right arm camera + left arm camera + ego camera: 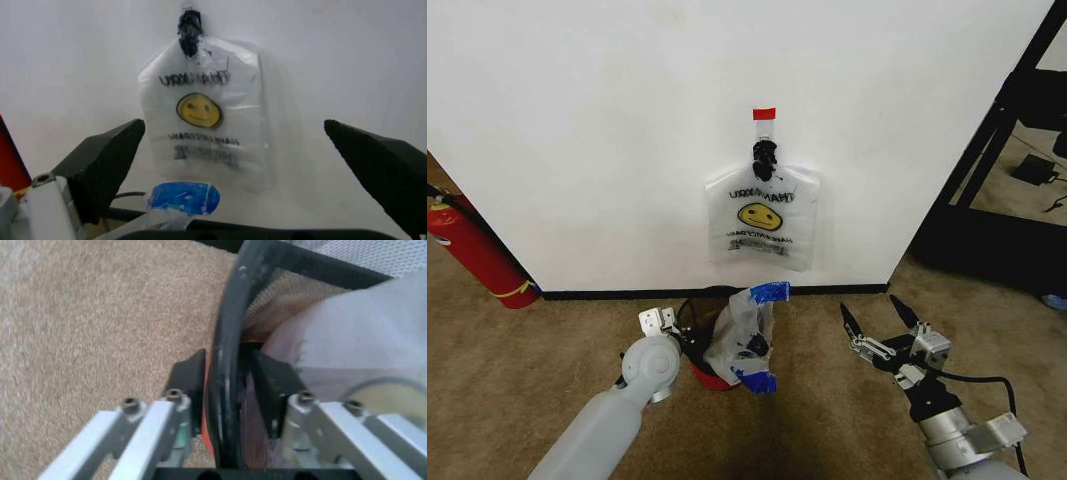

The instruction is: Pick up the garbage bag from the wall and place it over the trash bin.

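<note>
The garbage bag [745,330], translucent with blue tape pieces, lies crumpled over the right side of the trash bin [699,372], a black mesh bin with a red base at the foot of the wall [577,120]. My left gripper [677,335] is at the bin's left rim. In the left wrist view the left gripper [228,357] is open, its pads astride the black rim [227,315], with the bag [347,330] beside them. My right gripper [870,306] hovers open to the right of the bin. From the right wrist, that gripper [235,125] faces the wall above the bag's blue tape [183,197].
A second smiley bag [762,215] with mirrored print hangs from the black hook [764,155] under red tape. A red fire extinguisher [472,250] leans at the far left. A black shelf frame [997,150] stands right of the wall. Carpet lies open in front.
</note>
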You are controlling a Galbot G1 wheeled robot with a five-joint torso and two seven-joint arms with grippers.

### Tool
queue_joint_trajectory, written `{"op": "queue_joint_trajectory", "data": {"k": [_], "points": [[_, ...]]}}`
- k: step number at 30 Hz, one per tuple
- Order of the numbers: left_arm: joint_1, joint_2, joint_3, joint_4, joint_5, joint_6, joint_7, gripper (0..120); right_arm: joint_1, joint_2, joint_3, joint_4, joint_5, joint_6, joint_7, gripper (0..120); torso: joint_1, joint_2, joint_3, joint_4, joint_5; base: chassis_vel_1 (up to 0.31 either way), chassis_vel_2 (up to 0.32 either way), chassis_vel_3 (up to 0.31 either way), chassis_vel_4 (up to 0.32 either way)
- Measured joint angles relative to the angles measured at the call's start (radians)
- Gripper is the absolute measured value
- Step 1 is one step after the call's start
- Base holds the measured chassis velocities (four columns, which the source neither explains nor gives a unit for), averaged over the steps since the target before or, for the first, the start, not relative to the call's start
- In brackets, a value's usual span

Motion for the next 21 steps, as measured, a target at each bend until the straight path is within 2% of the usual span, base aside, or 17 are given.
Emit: {"op": "queue_joint_trajectory", "data": {"k": [5, 6, 10, 13, 14, 16, 18, 19, 21], "points": [[-0.011, 0.069, -0.001, -0.057, 0.007, 0.009, 0.020, 51, 0.004, 0.000, -0.006, 0.004, 0.000, -0.001, 0.000, 100, 0.000, 0.000, 0.000, 0.0002, 0.0002, 0.000, 0.000, 0.000, 0.000], [-0.011, 0.069, -0.001, -0.057, 0.007, 0.009, 0.020, 51, 0.004, 0.000, -0.006, 0.004, 0.000, -0.001, 0.000, 100, 0.000, 0.000, 0.000, 0.0002, 0.0002, 0.000, 0.000, 0.000, 0.000], [0.007, 0.111, -0.013, -0.112, 0.058, 0.013, 0.047, 67, 0.006, 0.004, -0.008, 0.006, 0.000, -0.002, -0.001, 100, 0.000, 0.000, 0.000, 0.0002, 0.0003, 0.000, 0.000, 0.000, 0.000], [0.041, 0.148, -0.035, -0.169, 0.204, 0.006, 0.111, 79, 0.007, 0.005, -0.009, 0.008, 0.000, -0.002, -0.001, 100, 0.000, 0.000, 0.000, 0.0002, 0.0002, 0.000, 0.000, 0.000, 0.000], [0.041, 0.148, -0.035, -0.169, 0.204, 0.006, 0.111, 79, 0.007, 0.005, -0.009, 0.008, 0.000, -0.002, -0.001, 100, 0.000, 0.000, 0.000, 0.0002, 0.0002, 0.000, 0.000, 0.000, 0.000], [0.090, 0.190, -0.046, -0.239, 0.390, -0.018, 0.226, 88, 0.012, 0.006, -0.007, 0.007, 0.000, -0.004, 0.003, 100, 0.000, 0.000, 0.000, 0.0002, 0.0000, 0.000, 0.000, 0.000, 0.000], [0.125, 0.225, -0.040, -0.296, 0.521, -0.036, 0.307, 95, 0.023, 0.007, -0.005, 0.001, -0.003, -0.012, 0.022, 100, 0.000, 0.000, 0.000, 0.0004, 0.0002, 0.000, 0.000, 0.000, 0.000], [0.158, 0.258, -0.020, -0.359, 0.634, -0.044, 0.382, 98, 0.043, 0.006, -0.002, -0.006, -0.017, -0.032, 0.063, 100, 0.000, 0.000, 0.000, 0.0004, 0.0005, 0.000, 0.000, 0.000, 0.000], [0.166, 0.266, -0.014, -0.374, 0.658, -0.043, 0.399, 99, 0.050, 0.006, 0.000, -0.009, -0.022, -0.038, 0.077, 100, 0.000, 0.000, 0.000, 0.0004, 0.0003, 0.000, 0.000, 0.000, 0.000]]}}
